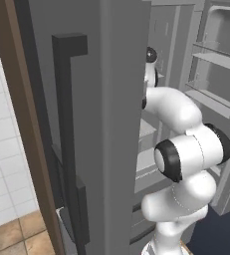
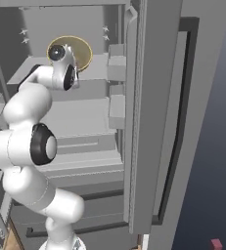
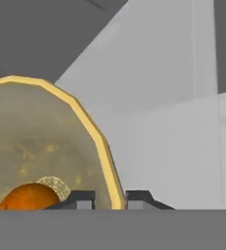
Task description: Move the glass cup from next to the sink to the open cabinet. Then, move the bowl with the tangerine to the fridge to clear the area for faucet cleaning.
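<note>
The bowl (image 3: 41,141) is tan with a yellow rim, and the orange tangerine (image 3: 29,197) lies inside it. My gripper (image 3: 112,199) is shut on the bowl's rim, one dark fingertip (image 3: 83,197) inside the bowl and the other outside. In the right base view the bowl (image 2: 83,52) shows behind my wrist, up at the top shelf level inside the open fridge (image 2: 85,117). The arm reaches in past the door edge (image 1: 121,124). The glass cup is out of view.
The fridge's grey door (image 1: 76,124) with a dark handle stands close on the left. The other door (image 2: 158,122) flanks the right. Door bins (image 1: 216,102) hang on the opened door. White shelves (image 2: 80,161) lie below the bowl. Tiled floor (image 1: 17,236) is at lower left.
</note>
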